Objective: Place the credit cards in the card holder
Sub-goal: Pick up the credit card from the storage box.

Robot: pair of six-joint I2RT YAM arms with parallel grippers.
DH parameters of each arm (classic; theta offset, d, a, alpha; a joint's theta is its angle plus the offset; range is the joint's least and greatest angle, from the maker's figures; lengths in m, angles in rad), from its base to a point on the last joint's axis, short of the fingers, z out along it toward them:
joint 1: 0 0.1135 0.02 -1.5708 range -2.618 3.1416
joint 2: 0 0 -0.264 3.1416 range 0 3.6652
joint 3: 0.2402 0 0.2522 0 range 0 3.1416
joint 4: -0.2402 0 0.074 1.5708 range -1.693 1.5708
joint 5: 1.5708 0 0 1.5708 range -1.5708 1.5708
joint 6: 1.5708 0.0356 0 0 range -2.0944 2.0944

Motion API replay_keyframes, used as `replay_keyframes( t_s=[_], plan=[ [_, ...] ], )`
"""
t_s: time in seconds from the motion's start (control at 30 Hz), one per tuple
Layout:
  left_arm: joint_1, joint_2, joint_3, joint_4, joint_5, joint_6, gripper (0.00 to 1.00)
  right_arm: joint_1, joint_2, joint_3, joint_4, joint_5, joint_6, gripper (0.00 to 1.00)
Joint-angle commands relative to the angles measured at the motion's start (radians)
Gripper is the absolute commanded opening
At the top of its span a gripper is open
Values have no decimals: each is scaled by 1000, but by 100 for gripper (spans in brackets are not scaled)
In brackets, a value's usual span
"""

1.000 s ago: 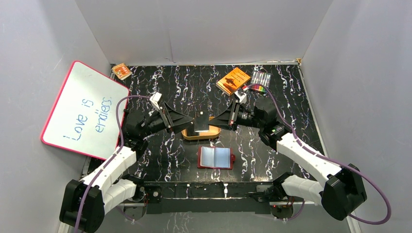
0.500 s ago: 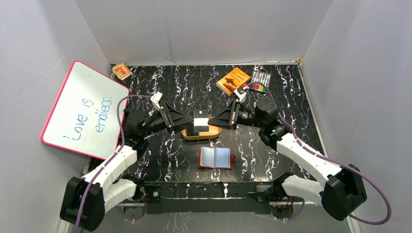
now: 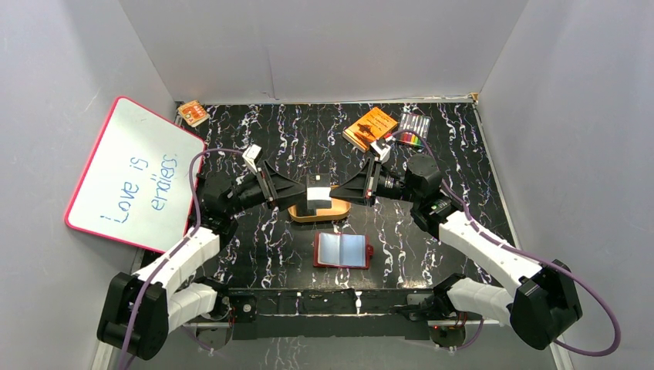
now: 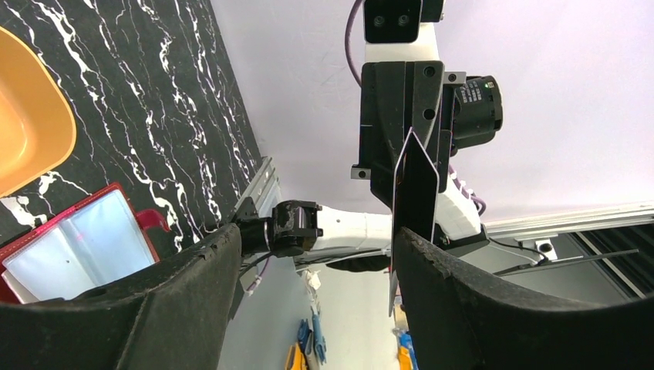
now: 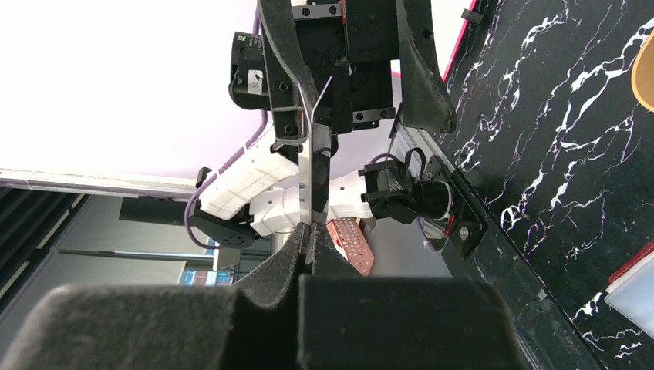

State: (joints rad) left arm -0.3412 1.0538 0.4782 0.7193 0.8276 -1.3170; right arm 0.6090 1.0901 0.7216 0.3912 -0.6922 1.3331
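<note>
A dark credit card (image 3: 318, 194) with a pale upper band is held flat in the air above the tan oval tray (image 3: 340, 208). My right gripper (image 3: 333, 193) is shut on it; in the right wrist view the card (image 5: 306, 173) shows edge-on, sticking out from between the closed fingers (image 5: 308, 231). My left gripper (image 3: 303, 193) faces it from the left, open, jaws wide on either side of the card (image 4: 416, 181), which lies close to its right finger (image 4: 463, 293). The red card holder (image 3: 342, 250) lies open on the table near the front, pale pockets up; it also shows in the left wrist view (image 4: 73, 247).
A whiteboard (image 3: 127, 173) leans at the left wall. An orange box (image 3: 370, 127) and a marker pack (image 3: 414, 125) lie at the back right. A small orange item (image 3: 193, 113) sits in the back left corner.
The two grippers still face each other above the tray, and the card sits between the left gripper's open jaws. Little has moved in the last half second.
</note>
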Motion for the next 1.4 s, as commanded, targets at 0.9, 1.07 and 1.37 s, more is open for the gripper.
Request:
replay_keyframes(
  t_s=[0.9, 1.07, 1.37],
  plan=[
    [-34, 61, 20, 201, 56, -53, 0, 11, 46, -67, 131, 17, -2, 0],
    [-9, 70, 4, 201, 44, -54, 0, 7, 60, -79, 142, 27, -4, 0],
    [13, 121, 1, 226, 46, -70, 0, -9, 114, -78, 192, 9, 16, 2]
  ],
)
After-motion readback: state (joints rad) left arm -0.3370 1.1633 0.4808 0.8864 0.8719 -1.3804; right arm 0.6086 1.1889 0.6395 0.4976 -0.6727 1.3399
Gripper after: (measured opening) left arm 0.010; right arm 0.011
